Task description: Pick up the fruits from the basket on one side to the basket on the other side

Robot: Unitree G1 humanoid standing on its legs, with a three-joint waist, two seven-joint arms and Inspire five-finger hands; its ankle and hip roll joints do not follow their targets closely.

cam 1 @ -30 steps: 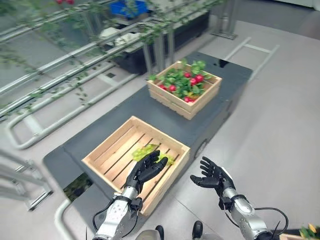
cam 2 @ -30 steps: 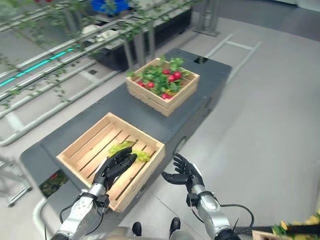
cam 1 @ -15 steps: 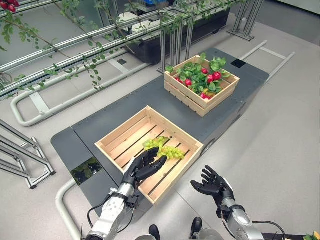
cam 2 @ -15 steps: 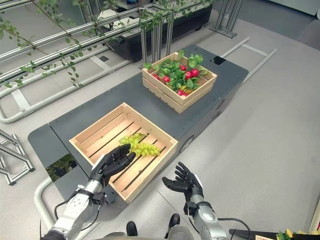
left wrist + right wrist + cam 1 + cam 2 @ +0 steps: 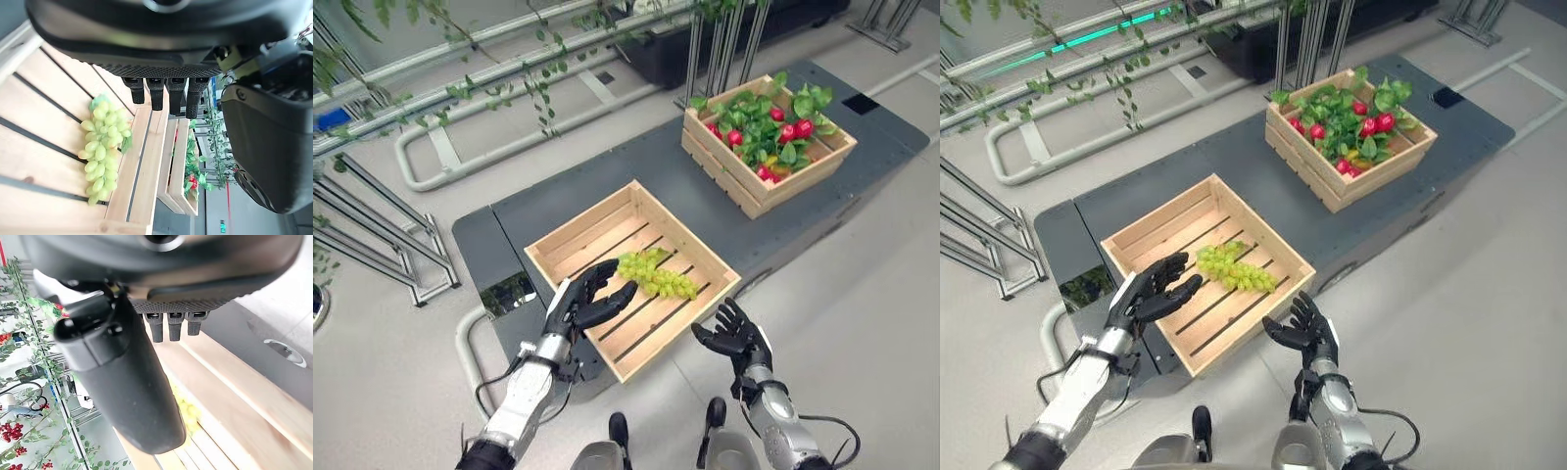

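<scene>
Both hands open, grapes resting in the near crate

We see the bunch of pale green grapes [image 5: 656, 275] lying on the slats of the near open wooden slatted crate [image 5: 570, 248], right of its middle. Our left hand [image 5: 582, 303] hovers over the crate's near-left part, fingers spread and empty, just short of the bunch, which we judge suits a release or a reach. Our right hand [image 5: 734, 333] waits open beyond the near-right rim. The far wooden crate of red fruits and green leaves [image 5: 768, 132] sits well apart, far right.
</scene>
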